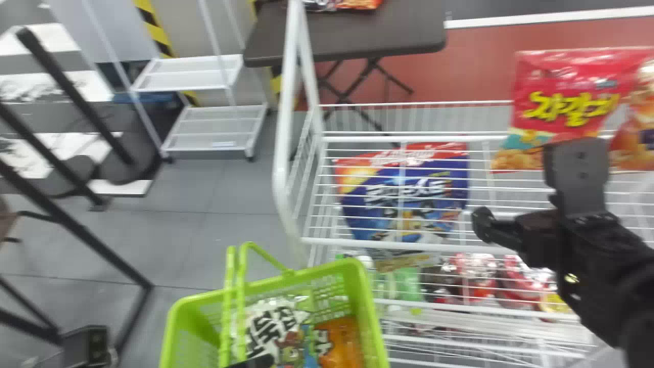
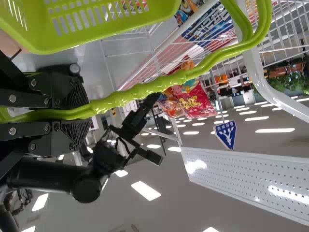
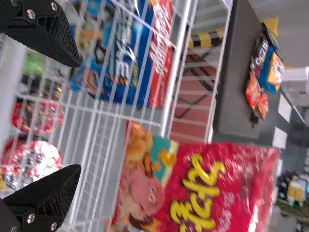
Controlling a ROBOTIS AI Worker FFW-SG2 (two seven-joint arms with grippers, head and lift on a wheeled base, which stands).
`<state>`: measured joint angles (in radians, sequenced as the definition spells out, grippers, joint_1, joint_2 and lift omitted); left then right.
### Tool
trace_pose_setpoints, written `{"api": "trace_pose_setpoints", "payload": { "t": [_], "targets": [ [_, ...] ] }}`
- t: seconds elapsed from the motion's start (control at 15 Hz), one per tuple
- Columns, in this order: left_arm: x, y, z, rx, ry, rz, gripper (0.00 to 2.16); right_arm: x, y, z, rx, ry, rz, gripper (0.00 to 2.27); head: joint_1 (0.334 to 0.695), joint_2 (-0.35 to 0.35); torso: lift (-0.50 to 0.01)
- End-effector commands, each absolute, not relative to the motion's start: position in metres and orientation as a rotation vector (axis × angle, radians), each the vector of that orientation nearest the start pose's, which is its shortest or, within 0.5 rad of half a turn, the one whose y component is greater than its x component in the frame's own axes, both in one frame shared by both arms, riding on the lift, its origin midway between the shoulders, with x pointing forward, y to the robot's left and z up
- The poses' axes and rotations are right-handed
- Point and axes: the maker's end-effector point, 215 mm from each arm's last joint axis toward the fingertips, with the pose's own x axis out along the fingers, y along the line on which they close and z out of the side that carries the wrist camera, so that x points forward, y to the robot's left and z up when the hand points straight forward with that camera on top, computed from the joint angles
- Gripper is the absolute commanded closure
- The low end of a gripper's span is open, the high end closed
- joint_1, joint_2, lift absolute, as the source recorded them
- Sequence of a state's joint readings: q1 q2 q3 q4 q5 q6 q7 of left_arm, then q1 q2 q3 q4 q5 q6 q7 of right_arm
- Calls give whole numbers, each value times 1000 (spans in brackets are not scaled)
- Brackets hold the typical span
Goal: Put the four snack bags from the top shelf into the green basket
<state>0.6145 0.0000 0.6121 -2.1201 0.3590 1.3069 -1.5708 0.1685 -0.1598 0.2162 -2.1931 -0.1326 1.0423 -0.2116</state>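
Right tool: my right gripper (image 1: 526, 184), black, two flat fingers spread wide, with a gap between them. Position: over the front part of the white wire top shelf (image 1: 383, 246), near the lower part of the red snack bag with yellow lettering (image 1: 577, 102) and apart from it.

Left tool: my left gripper (image 1: 253, 362), black, narrowed around the ribbed green plastic handle (image 2: 140, 92) of the basket. Position: low in the head view, at the basket.

Snack bags, top shelf: the red one, upright, its printed front turned to me; just beside it, on its right, an orange-and-red snack bag (image 1: 633, 128), cut off by the head view's edge.

Snack bag, blue with a red top band (image 1: 403, 189): one, left of the red bag, seen through the white wires; I cannot tell exactly which level holds it.

Receptacle: one bright green plastic basket (image 1: 370, 317), with slotted walls, in front of the shelving and towards its left. Contents: a white snack bag with black lettering (image 1: 271, 327) and, to its right, an orange snack bag (image 1: 340, 345).

Lower level of the shelving: red-and-white packages (image 1: 475, 271), side by side.

Background: a dark brown folding table (image 1: 352, 36) with colourful packages (image 1: 342, 4) on top; left of it, a white slatted rack (image 1: 204, 128).
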Motion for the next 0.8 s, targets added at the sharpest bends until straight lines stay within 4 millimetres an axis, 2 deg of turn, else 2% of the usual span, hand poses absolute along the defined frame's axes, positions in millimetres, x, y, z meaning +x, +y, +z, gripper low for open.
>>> {"api": "trace_pose_setpoints", "payload": {
  "t": [0.0,0.27,0.4,0.53,0.6,0.67,0.73],
  "targets": [
    [197,211,-376,-1176,654,-923,2148,504,-204,-407,-140,553,15,56,695,68,-1],
    [196,212,-377,-1177,654,-918,2148,551,-243,-390,-106,436,-56,53,695,-4,-1],
    [196,210,-376,-1180,655,-922,2148,571,-251,-393,-107,421,-71,87,695,-39,-1],
    [195,211,-377,-1182,657,-919,2148,579,-251,-395,-99,407,-82,113,695,-53,-1],
    [194,212,-378,-1184,659,-914,2148,583,-254,-397,-104,413,-88,272,695,-57,-1],
    [194,213,-377,-1184,657,-913,2148,585,-257,-396,-108,413,-93,603,695,-59,-1],
    [193,213,-378,-1186,659,-912,2148,586,-258,-397,-113,418,-97,1139,695,-61,-1]
  ]
}}
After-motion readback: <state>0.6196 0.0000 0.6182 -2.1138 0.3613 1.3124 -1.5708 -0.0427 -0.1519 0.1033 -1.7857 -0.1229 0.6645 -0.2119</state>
